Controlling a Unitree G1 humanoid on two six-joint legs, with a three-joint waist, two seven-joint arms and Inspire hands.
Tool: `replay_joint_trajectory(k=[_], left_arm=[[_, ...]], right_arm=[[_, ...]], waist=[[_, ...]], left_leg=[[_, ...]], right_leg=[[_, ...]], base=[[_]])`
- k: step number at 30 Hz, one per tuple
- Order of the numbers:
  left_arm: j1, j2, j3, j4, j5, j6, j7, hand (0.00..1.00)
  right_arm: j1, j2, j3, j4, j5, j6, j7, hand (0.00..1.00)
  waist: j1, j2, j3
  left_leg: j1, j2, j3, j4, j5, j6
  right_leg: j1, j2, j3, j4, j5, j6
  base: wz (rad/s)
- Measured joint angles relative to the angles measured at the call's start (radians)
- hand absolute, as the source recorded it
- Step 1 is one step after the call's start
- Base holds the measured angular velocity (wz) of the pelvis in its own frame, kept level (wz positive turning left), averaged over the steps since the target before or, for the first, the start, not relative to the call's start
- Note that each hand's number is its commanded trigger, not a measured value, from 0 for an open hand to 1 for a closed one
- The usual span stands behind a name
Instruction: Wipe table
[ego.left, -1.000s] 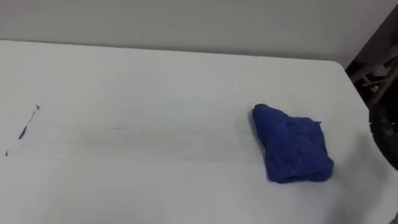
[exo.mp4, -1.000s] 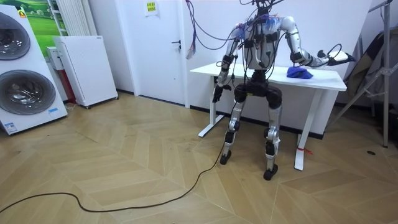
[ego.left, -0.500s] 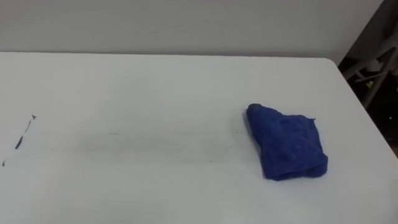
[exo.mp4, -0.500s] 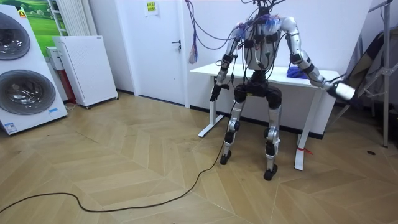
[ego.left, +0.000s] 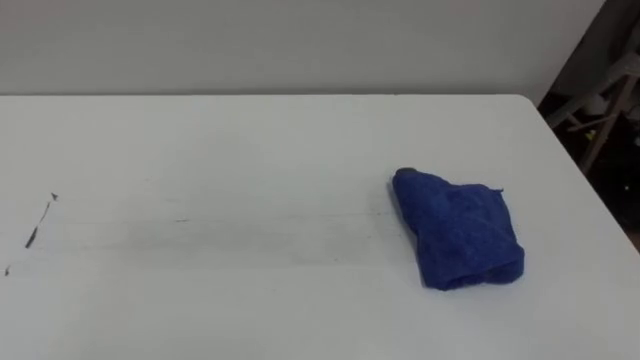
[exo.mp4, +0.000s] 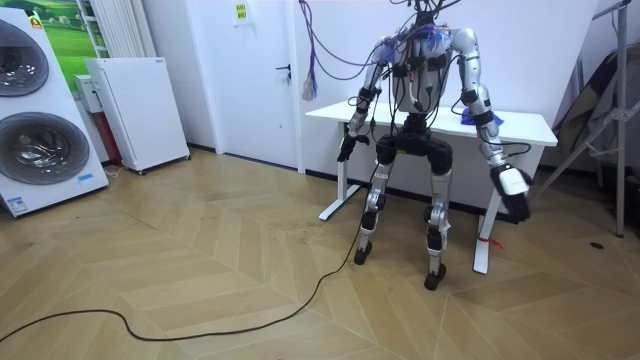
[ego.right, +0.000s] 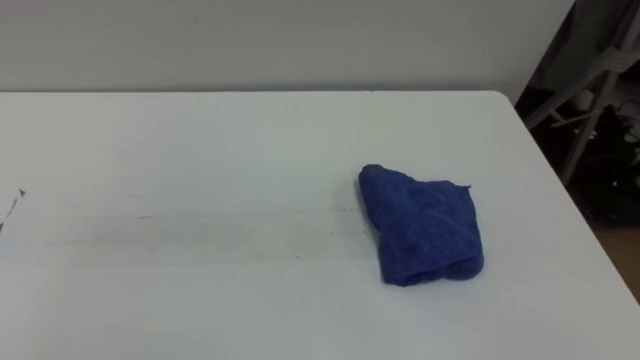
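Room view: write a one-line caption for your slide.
Robot stands at a white table, left hand and right hand hanging down, blue cloth lying on top.

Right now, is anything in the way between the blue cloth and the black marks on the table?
No, nothing visible. The blue cloth lies on the right part of the table, the black marks are at its left, and only bare tabletop with a faint grey streak lies between.

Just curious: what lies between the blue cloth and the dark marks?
In the left eye view, only a faint grey smear on the white table, between dark marks and blue cloth.
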Motion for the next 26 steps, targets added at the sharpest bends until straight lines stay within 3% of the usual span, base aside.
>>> replay_joint_trajectory(k=[5,9,16,19,21,26], left_arm=[[0.007,-0.027,-0.001,0.023,0.012,0.011,0.010,0.00],[0.011,-0.033,-0.055,0.029,0.017,0.020,0.012,0.00],[-0.015,-0.070,-0.096,0.057,0.037,0.011,0.041,0.00],[-0.024,-0.084,-0.135,0.071,0.037,0.007,0.071,0.00],[-0.041,-0.096,-0.160,0.110,0.037,-0.013,0.107,0.00],[-0.045,-0.109,-0.207,0.133,0.037,-0.026,0.125,0.00]], right_arm=[[0.005,0.017,0.034,0.036,-0.005,0.057,0.095,0.00],[-0.015,0.016,0.133,0.043,-0.041,0.068,0.154,0.00],[-0.061,0.025,0.228,-0.040,-0.247,0.069,0.181,0.00],[-0.074,0.032,0.312,-0.106,-0.309,0.066,0.180,0.00],[-0.093,0.055,0.368,-0.111,-0.407,0.058,0.179,0.00],[-0.129,0.087,0.434,-0.145,-0.476,0.029,0.180,0.00]], waist=[[0.000,0.014,0.0010],[0.010,0.014,0.0023],[0.031,0.020,0.0055],[0.051,0.025,0.0077],[0.061,0.027,0.0106],[0.067,0.031,0.0151]], left_leg=[[0.004,-0.001,0.000,0.006,-0.001,0.001],[0.029,-0.004,-0.001,-0.011,-0.004,0.000],[0.032,-0.005,-0.006,-0.012,-0.004,0.001],[0.034,-0.005,-0.015,-0.016,-0.004,0.001],[0.034,-0.006,-0.033,-0.017,-0.004,0.001],[0.032,-0.008,-0.052,-0.022,-0.005,0.001]], right_leg=[[0.002,0.001,0.014,0.007,0.000,0.000],[0.019,0.001,0.020,-0.004,-0.003,0.002],[0.020,0.003,0.022,0.008,0.002,0.001],[0.029,0.004,0.018,0.007,0.002,0.001],[0.032,0.006,0.010,0.007,0.002,0.001],[0.034,0.007,-0.001,0.006,0.002,0.000]], base=[[-0.01],[-0.04],[0.00],[0.04],[0.07],[0.04]])
